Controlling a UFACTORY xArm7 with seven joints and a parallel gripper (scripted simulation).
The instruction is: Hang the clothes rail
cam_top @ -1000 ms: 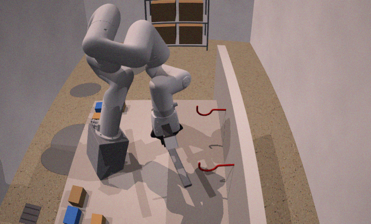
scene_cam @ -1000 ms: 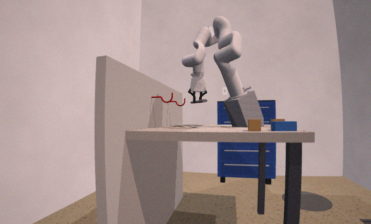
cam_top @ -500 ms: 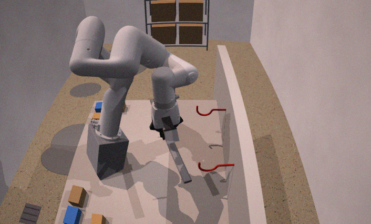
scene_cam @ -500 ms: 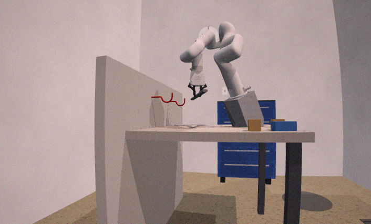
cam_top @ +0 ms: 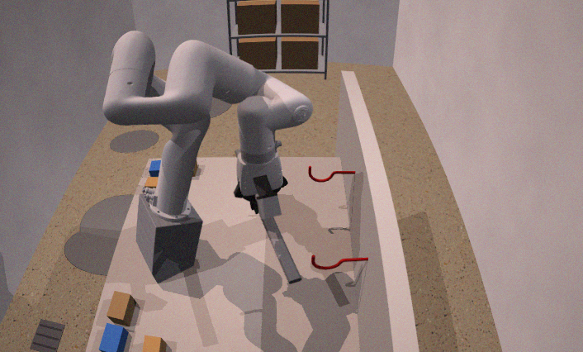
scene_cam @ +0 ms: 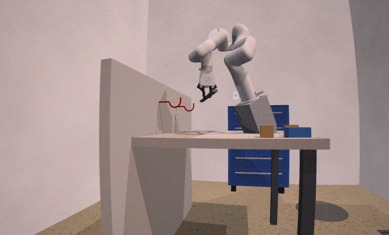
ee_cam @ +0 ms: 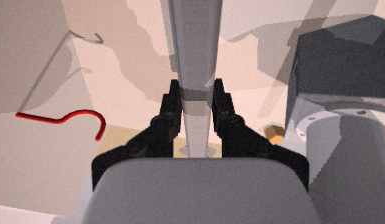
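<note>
My gripper (cam_top: 262, 197) (scene_cam: 207, 94) (ee_cam: 196, 91) is shut on the grey clothes rail (cam_top: 282, 244) (scene_cam: 208, 95) (ee_cam: 194, 45) and holds it in the air above the table. The rail is a long flat grey bar that runs roughly along the wall. Two red wall hooks stick out of the upright wall panel (cam_top: 374, 174) (scene_cam: 123, 93): the far hook (cam_top: 329, 174) (scene_cam: 188, 108) and the near hook (cam_top: 335, 263) (scene_cam: 171, 102). One hook (ee_cam: 68, 119) shows in the wrist view, left of the fingers. The rail hangs to the left of the hooks, apart from them and a little higher.
The arm's grey base block (cam_top: 167, 238) (scene_cam: 254, 113) stands on the table (cam_top: 224, 315) (scene_cam: 228, 143). Brown boxes (cam_top: 120, 307) (scene_cam: 266, 131) and blue boxes (cam_top: 112, 337) (scene_cam: 297, 132) lie at the table's edges. A blue drawer cabinet (scene_cam: 257, 169) stands behind, a shelf (cam_top: 278, 35) at the back.
</note>
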